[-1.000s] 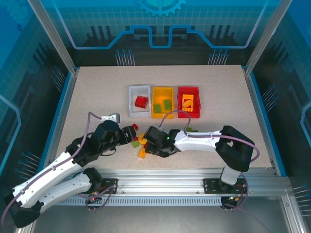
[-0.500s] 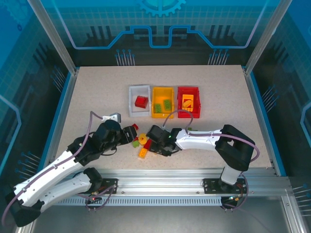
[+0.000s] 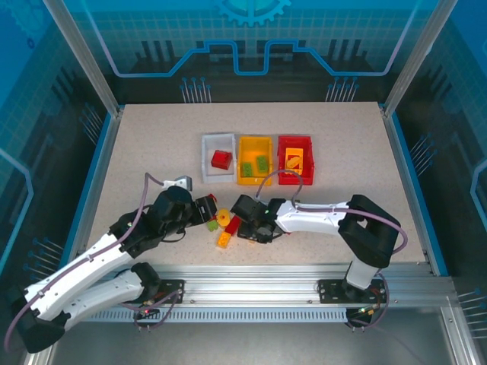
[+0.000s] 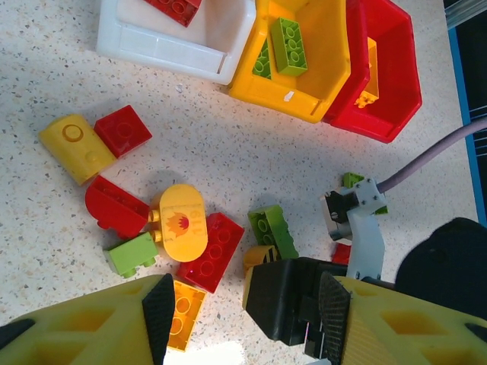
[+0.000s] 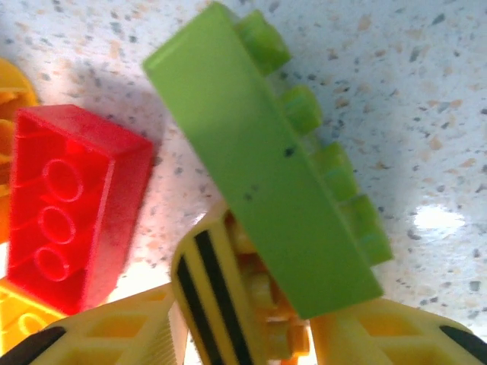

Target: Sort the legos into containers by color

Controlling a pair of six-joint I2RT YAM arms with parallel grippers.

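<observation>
Movement is slight since a second ago: the left pincer [image 3: 205, 209] has crept a touch closer to the round yellow piece [image 4: 181, 222] from its left. The right arm's wrist has shifted a little to the right. The bins themselves have not budged.

Now the right pincer [image 3: 240, 226] sits low over the table [image 3: 144, 144], just right of the round yellow piece, nose in the heap. A red brick [image 4: 213, 251] lies between the two.

Its wrist view gives us the long light green brick [image 5: 266, 167]. The long axis runs from upper left down to lower right, the studs face upper right and the smooth side is toward the lens. The lower end lies over the tip of the right-hand yellow finger, with a black-striped yellow piece [image 5: 221, 289] pressed in beside it. Are the fingers biting on it? Cannot tell from here.

From the left wrist, that green brick lies right of the round yellow piece, past the red brick. The left pincer is spread wide, holding nothing.

Beyond the round yellow piece, away from the arms, three bins stand side by side in a tight row. The white bin [image 3: 205, 161] has a red block [image 3: 221, 159] inside. The yellow-orange bin [image 3: 255, 182] holds green bricks [image 3: 262, 163]. The red bin [image 3: 295, 182] holds a yellow piece [image 3: 294, 160].
</observation>
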